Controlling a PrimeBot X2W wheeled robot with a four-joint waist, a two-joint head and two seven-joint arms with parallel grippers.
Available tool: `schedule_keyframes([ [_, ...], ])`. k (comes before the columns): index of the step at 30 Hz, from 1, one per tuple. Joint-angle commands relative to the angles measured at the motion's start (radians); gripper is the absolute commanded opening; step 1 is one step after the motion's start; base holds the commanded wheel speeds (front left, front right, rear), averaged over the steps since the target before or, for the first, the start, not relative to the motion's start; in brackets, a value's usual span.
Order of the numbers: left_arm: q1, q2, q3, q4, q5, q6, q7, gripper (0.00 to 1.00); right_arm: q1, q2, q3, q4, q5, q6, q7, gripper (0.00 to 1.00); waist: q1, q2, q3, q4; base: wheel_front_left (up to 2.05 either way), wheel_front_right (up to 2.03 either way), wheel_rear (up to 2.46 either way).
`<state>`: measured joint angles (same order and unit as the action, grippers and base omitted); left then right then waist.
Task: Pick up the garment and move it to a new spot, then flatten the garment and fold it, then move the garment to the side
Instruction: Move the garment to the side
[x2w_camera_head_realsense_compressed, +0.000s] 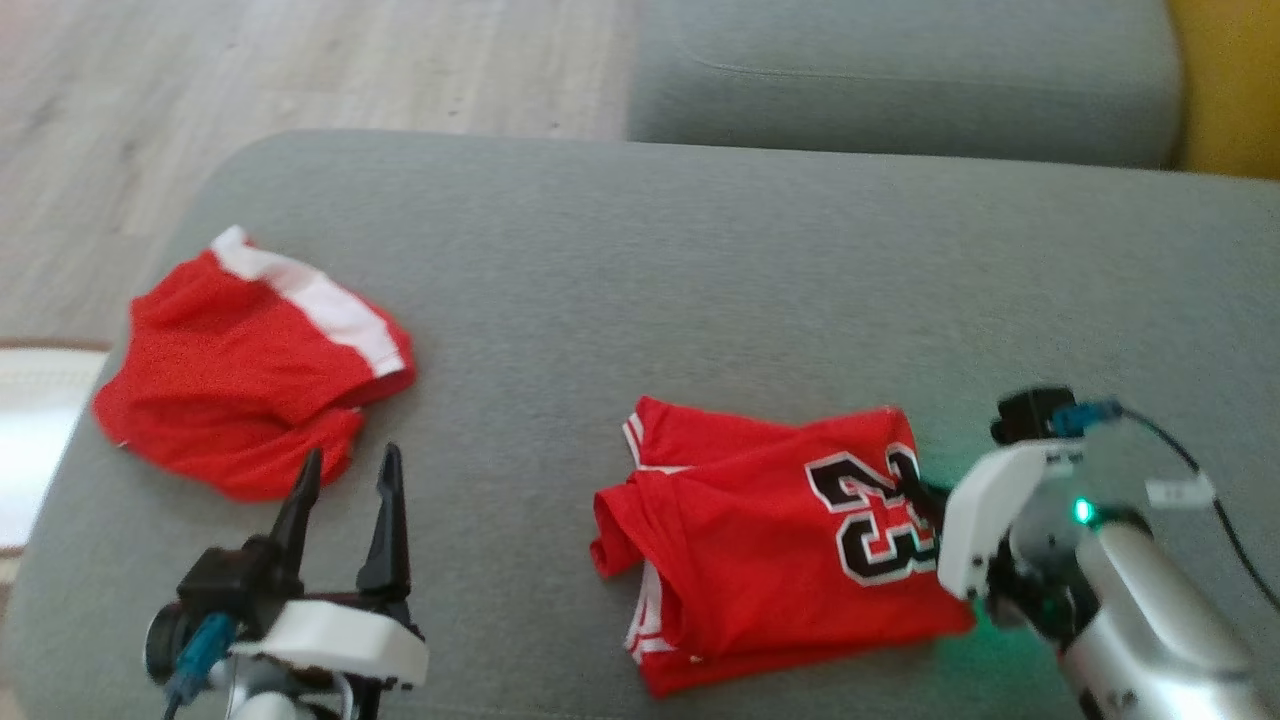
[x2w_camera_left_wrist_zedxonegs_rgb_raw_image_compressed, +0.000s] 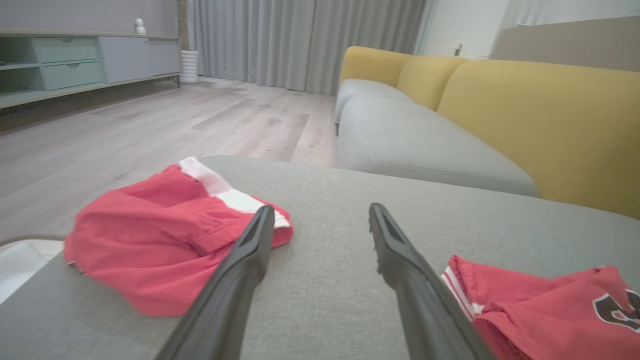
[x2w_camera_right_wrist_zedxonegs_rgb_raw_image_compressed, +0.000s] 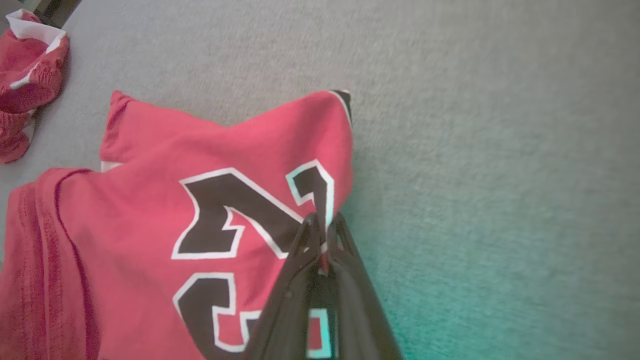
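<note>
The red basketball jersey with a black-and-white "23" (x2w_camera_head_realsense_compressed: 770, 540) lies on the near right part of the broad grey upholstered sofa cushion (x2w_camera_head_realsense_compressed: 700, 250). It is doubled over into a compact, layered rectangle, its trimmed edges stacked at the left. From that shape I judge that the flattening and folding are largely done and what remains is carrying it to the side, though the layers look loose, not crisp. The right gripper (x2w_camera_right_wrist_zedxonegs_rgb_raw_image_compressed: 322, 225) has its dark fingers pressed together on the jersey's right edge, pinching a ridge of cloth just beside the numeral, so a hold for the move looks set; the jersey has not yet left the cushion. The right arm comes in from the near right corner, its pale forearm and white wrist housing angled low over the cushion and leftward to the jersey, a green light glowing on the wrist. The left gripper (x2w_camera_head_realsense_compressed: 352, 455) sits at the near left with its fingers spread wide and holding nothing, pointing away from the robot. Its tips are just near of a crumpled pair of red shorts with a white waistband (x2w_camera_head_realsense_compressed: 240, 390), which lies well apart from the jersey.
</note>
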<state>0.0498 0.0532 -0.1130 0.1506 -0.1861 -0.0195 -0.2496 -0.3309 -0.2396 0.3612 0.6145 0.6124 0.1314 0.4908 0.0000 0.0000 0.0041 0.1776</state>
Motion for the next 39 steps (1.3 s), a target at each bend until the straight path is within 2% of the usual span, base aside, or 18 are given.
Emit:
schedule_keyframes([
  [1,-0.081,-0.003,0.023,-0.035,-0.002,-0.013,-0.012,1.0,-0.093,-0.028,0.015,-0.047,-0.007,-0.001,-0.022,0.0,0.0,0.0,0.005,-0.053,0.0,0.0,0.0],
  [10,-0.147,-0.003,-0.034,-0.03,-0.005,-0.036,-0.012,1.0,-0.195,-0.057,-0.019,-0.036,0.009,-0.001,-0.059,0.0,0.0,0.0,0.023,-0.225,0.0,0.0,0.0],
  [19,-0.212,-0.003,-0.117,-0.022,-0.016,-0.026,-0.012,1.0,-0.202,-0.072,-0.064,-0.029,0.03,-0.001,-0.097,0.0,0.0,0.0,0.068,-0.413,0.0,0.0,0.0],
  [25,-0.232,-0.003,-0.149,-0.004,-0.015,-0.019,-0.012,1.0,-0.186,-0.068,-0.058,-0.047,0.045,-0.001,-0.118,0.0,0.0,0.0,0.091,-0.497,0.0,0.0,0.0],
  [31,-0.256,-0.003,-0.156,0.002,-0.006,-0.016,-0.012,1.0,-0.188,-0.071,-0.042,-0.065,0.055,-0.001,-0.138,0.0,0.0,0.0,0.119,-0.517,0.0,0.0,0.0],
  [35,-0.28,0.001,-0.151,-0.003,0.007,-0.016,-0.012,1.0,-0.22,-0.088,-0.022,-0.078,0.055,-0.001,-0.146,0.0,0.0,0.0,0.169,-0.484,0.0,0.0,0.0],
  [39,-0.314,0.015,-0.152,-0.009,0.025,-0.018,-0.012,1.0,-0.309,-0.132,-0.002,-0.081,0.065,-0.001,-0.143,0.0,0.0,0.0,0.255,-0.43,0.0,0.0,0.0],
])
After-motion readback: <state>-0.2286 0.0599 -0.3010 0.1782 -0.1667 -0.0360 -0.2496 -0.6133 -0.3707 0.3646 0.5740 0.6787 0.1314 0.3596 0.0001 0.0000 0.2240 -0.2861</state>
